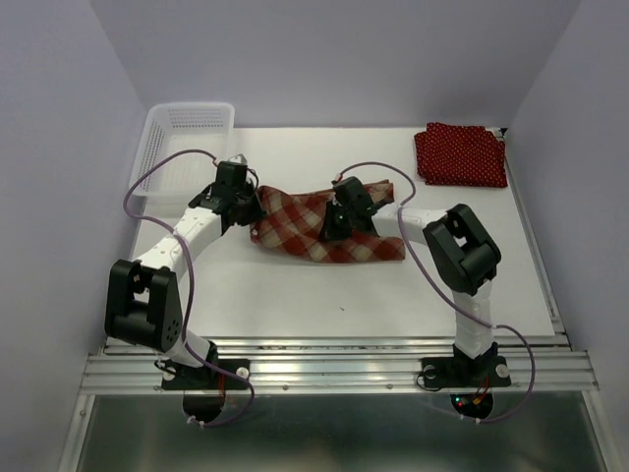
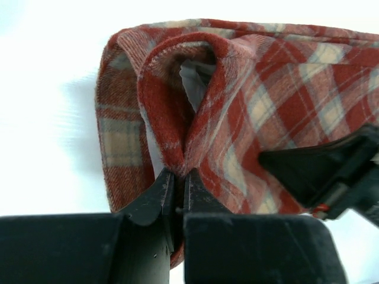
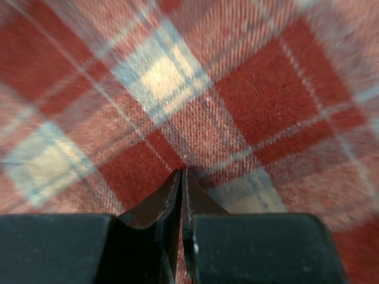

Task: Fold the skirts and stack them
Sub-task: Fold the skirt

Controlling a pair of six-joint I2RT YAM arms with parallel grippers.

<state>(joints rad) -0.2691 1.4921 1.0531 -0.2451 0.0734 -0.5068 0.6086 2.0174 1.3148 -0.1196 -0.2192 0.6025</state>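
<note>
1. Arms: the left arm (image 1: 182, 246) reaches from its base toward the far side, and the right arm (image 1: 462, 251) bends inward to the middle of the table (image 1: 393, 295)
2. Left gripper (image 2: 177, 177): fingers pressed together, pinching a raised fold at the left end of the plaid skirt (image 2: 284, 89)
3. Right gripper (image 3: 182, 174): fingers pressed together, nipping the plaid cloth near the skirt's middle
4. The plaid skirt lies spread on the white table, between the two arms
5. Dark red polka-dot skirts (image 1: 460, 154) lie folded in a stack at the far right corner
6. A white slotted basket (image 1: 162, 128) stands at the far left corner, just beyond the left gripper
</note>
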